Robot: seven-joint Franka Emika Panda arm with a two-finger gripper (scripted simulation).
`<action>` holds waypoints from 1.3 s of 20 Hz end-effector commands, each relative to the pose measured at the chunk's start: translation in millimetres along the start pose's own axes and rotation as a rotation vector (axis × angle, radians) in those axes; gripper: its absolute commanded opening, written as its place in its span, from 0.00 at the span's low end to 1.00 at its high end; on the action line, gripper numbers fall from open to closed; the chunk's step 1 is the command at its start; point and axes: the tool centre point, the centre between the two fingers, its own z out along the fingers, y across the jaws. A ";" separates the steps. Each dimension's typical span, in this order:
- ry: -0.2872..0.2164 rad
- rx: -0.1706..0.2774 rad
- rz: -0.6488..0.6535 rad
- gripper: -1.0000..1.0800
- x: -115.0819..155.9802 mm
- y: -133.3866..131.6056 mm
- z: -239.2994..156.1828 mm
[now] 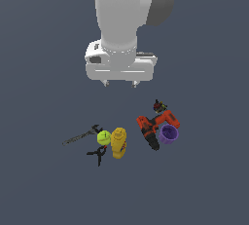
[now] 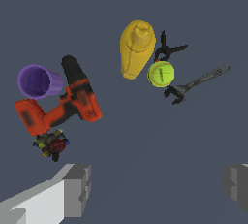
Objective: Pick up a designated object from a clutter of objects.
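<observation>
The designated object, a slim dark grey wrench (image 1: 79,136) (image 2: 199,83), lies flat at the exterior view's left end of the clutter, its black jaw beside a lime-green ball (image 1: 103,138) (image 2: 160,73). A yellow bottle (image 1: 118,142) (image 2: 136,48) and a small black clamp (image 1: 97,155) (image 2: 167,49) lie close by. My gripper (image 1: 121,84) (image 2: 157,186) hangs open well above the floor, apart from every object. In the wrist view its two grey fingers (image 2: 75,186) stand wide apart with nothing between them.
A red-and-black drill (image 1: 156,125) (image 2: 63,104) lies at the exterior view's right with a purple cup (image 1: 168,134) (image 2: 38,81) against it and a small dark multicoloured item (image 1: 158,105) (image 2: 51,143) behind it. The floor (image 1: 44,190) is plain dark grey.
</observation>
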 end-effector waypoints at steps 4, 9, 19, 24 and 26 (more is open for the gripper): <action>-0.009 -0.003 0.001 0.96 -1.2 2.5 3.3; -0.006 0.003 0.038 0.96 4.0 6.5 9.3; 0.006 0.034 0.262 0.96 32.5 34.9 48.3; 0.015 0.053 0.453 0.96 52.0 62.0 83.1; 0.020 0.059 0.536 0.96 59.1 74.6 98.7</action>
